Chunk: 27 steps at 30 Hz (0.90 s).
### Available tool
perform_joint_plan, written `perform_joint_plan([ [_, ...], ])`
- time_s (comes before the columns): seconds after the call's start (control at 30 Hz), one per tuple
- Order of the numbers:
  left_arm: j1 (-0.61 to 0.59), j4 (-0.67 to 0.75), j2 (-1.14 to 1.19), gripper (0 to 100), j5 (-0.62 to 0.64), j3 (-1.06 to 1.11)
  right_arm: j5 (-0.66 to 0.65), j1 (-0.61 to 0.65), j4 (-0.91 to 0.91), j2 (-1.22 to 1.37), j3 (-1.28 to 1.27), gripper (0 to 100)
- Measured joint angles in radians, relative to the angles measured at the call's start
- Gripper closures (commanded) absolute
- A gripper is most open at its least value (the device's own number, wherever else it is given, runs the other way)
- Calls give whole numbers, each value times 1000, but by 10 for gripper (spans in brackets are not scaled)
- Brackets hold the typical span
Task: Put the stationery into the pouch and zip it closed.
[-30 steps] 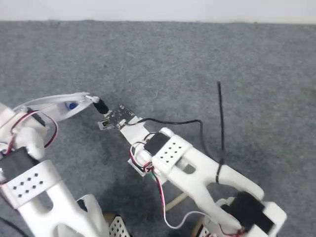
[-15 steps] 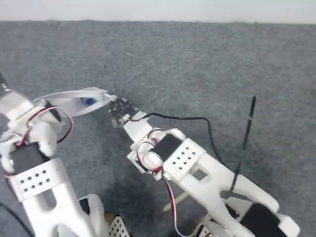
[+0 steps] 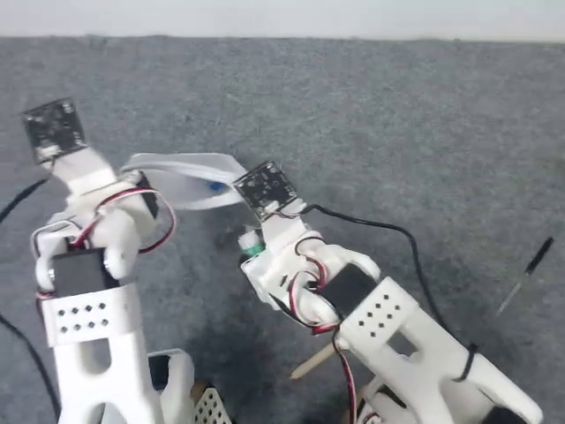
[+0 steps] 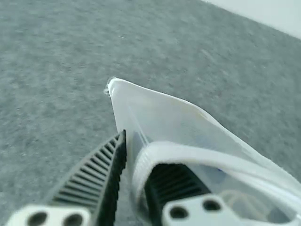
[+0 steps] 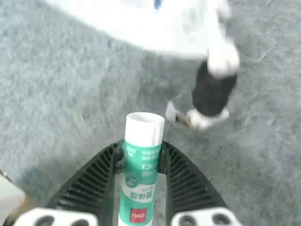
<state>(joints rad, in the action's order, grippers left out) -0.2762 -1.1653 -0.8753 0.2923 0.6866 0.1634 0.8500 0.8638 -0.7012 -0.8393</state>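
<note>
Over the grey carpet (image 3: 380, 106), the high view gives me both arms folded in close together near the front edge, with their wrists raised and angled toward each other. The left gripper (image 4: 136, 157) is clenched on the clear pouch (image 4: 183, 122). The left wrist view shows me its ribbed fingers (image 4: 110, 160) pinching the white zip band. From above I get the pouch's whole span instead, stretching from that arm across to the right arm's wrist.

The right gripper (image 5: 141, 150) grasps a green glue stick (image 5: 140, 165). In its own view the stick's white end points at the blurred pouch just ahead and is not touching it. A black cable-tie tail sticks out from the right arm well off to the right. Wide open carpet runs behind the pouch to the far edge.
</note>
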Motion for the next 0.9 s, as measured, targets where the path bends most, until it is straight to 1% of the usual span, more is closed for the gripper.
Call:
perform_joint_plan([
  [0.13, 52, -37, 0, 991, -6, -23, 3, -12, -41, -28, -25, 992],
  [0.27, 61, -37, 0, 991, -37, -25, 3, -12, -52, -49, -32, 992],
  [0.43, 64, -37, 0, 991, -46, -25, 3, -12, -61, -106, -64, 992],
  [0.9, 64, -37, 0, 991, -46, -25, 3, -12, -61, -440, -157, 992],
])
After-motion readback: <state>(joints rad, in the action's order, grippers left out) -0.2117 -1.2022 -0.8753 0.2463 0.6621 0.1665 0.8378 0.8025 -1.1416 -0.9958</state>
